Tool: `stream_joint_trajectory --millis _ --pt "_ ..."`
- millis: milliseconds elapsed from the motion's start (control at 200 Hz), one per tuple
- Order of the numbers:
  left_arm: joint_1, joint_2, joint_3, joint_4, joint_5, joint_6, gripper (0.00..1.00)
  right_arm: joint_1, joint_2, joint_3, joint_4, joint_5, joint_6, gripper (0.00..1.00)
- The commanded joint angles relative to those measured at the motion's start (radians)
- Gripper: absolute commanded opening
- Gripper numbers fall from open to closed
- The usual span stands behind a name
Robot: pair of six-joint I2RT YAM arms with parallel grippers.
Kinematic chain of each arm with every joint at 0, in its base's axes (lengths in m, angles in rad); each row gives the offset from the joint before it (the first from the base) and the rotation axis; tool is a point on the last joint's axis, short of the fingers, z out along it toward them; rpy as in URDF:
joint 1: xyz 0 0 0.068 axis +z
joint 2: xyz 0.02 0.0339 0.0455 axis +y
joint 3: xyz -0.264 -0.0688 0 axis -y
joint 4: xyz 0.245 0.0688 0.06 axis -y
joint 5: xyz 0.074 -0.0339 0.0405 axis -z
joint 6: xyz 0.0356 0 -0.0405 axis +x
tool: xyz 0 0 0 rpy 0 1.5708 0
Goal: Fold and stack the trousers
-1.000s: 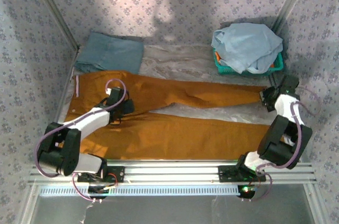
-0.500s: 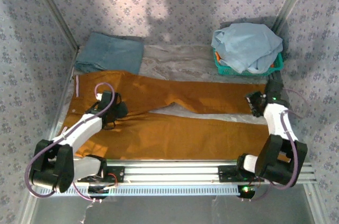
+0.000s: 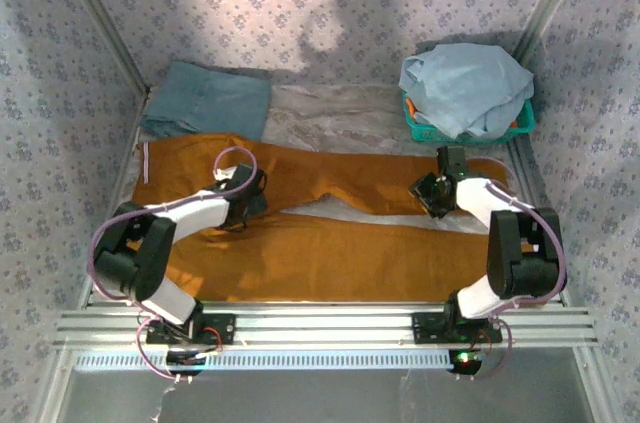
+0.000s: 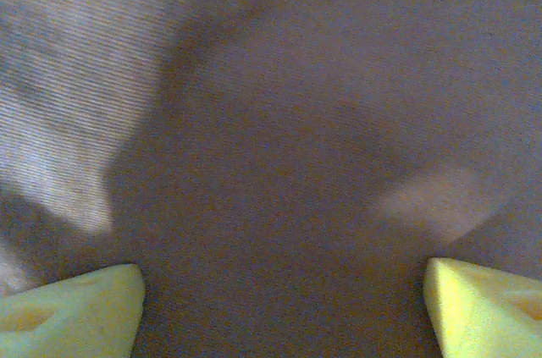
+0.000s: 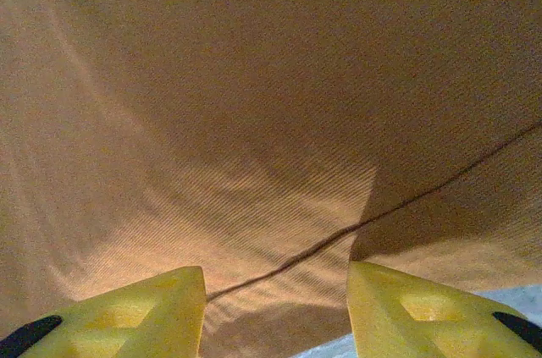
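Cloth like this is soft and limp, light enough for one hand yet sure to sag and crease wherever it is not held, so I would pinch the trousers (image 3: 330, 253) at an edge: a hem, the waistband or the outer seam, rather than mid-panel where the fingers would only bunch it. They lie spread flat on the tabletop (image 3: 330, 111), waistband to the left and both legs running right, the far leg angled slightly away from the near one. The left hand (image 3: 248, 198) hangs over the crotch area with its fingers (image 4: 76, 311) spread wide and nothing between them but flat fabric. The right hand (image 3: 428, 193) is likewise released, its fingers (image 5: 144, 307) apart above a dark seam (image 5: 356, 223) close to the far leg's lower edge. A second ago that right hand sat out by the leg's hem end; it has since travelled inward along the leg. The left hand has shifted slightly right, and the trousers themselves have not moved.
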Motion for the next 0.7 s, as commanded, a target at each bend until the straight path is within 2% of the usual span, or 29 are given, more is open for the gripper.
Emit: stream_joint_trajectory --millis 0,285,400,520,695 --pt "0.041 -0.021 -0.038 -0.004 -0.036 -0.099 0.85 -0.045 0.002 -0.018 0.012 0.002 -0.022 0.49" --pt "0.202 -0.213 -0.206 -0.023 0.084 -0.103 0.83 -0.194 -0.003 -0.056 0.006 -0.082 -0.065 0.5" --pt "0.227 -0.266 -0.217 -0.046 0.117 -0.063 0.82 -0.212 -0.029 -0.036 -0.004 -0.101 -0.068 0.5" --pt "0.236 -0.324 -0.191 -0.089 0.143 -0.019 0.83 -0.161 -0.057 0.023 -0.028 -0.108 -0.071 0.5" --pt "0.235 -0.339 -0.061 -0.142 0.183 0.007 0.88 0.0 -0.012 0.152 -0.028 -0.056 -0.072 0.5"
